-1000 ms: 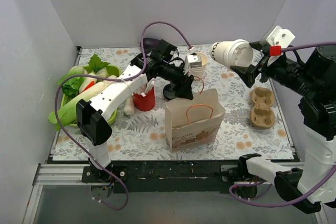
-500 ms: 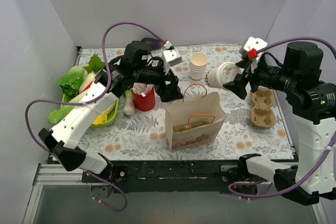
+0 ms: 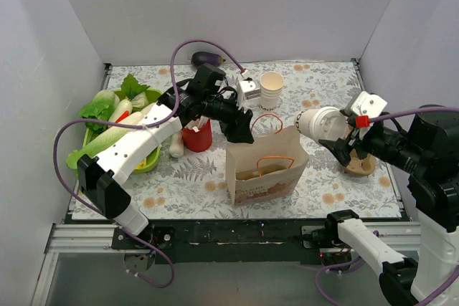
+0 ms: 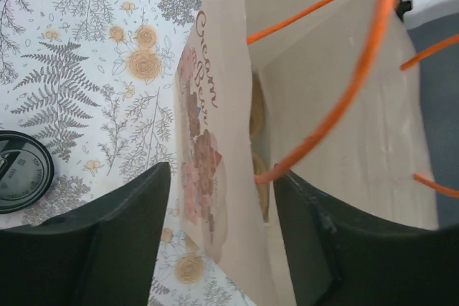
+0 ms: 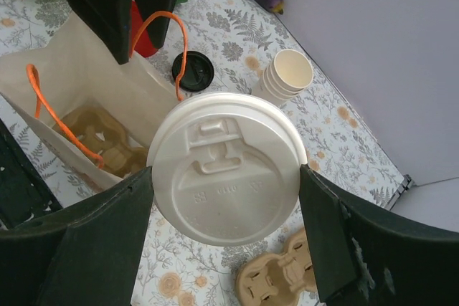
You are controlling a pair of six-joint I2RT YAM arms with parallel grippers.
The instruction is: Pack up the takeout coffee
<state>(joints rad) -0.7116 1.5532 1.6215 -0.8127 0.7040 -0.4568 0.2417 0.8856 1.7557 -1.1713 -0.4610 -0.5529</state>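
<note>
The takeout coffee (image 3: 318, 122), a cream paper cup with a white lid (image 5: 226, 170), lies tilted on its side in the air just right of the paper bag (image 3: 265, 170). My right gripper (image 3: 337, 141) is shut on it, one finger on each side of the cup (image 5: 226, 172). The bag (image 5: 86, 98) stands open with orange handles and holds a cardboard carrier (image 5: 100, 134). My left gripper (image 3: 244, 132) is at the bag's back left rim. Its jaws stand open astride the bag's wall (image 4: 215, 141), with one finger (image 4: 122, 249) outside and the other inside.
A stack of lidless cups (image 3: 271, 89) stands behind the bag, with a black lid (image 5: 192, 71) and a red cup (image 3: 197, 136) to its left. A cardboard carrier (image 5: 287, 284) lies at the right. A green bowl (image 3: 148, 161) of vegetables sits far left, an eggplant (image 3: 203, 57) at the back.
My right arm has brought the coffee down and forward to the bag's right side. My left gripper shifted slightly at the bag's rim and now straddles its wall.
</note>
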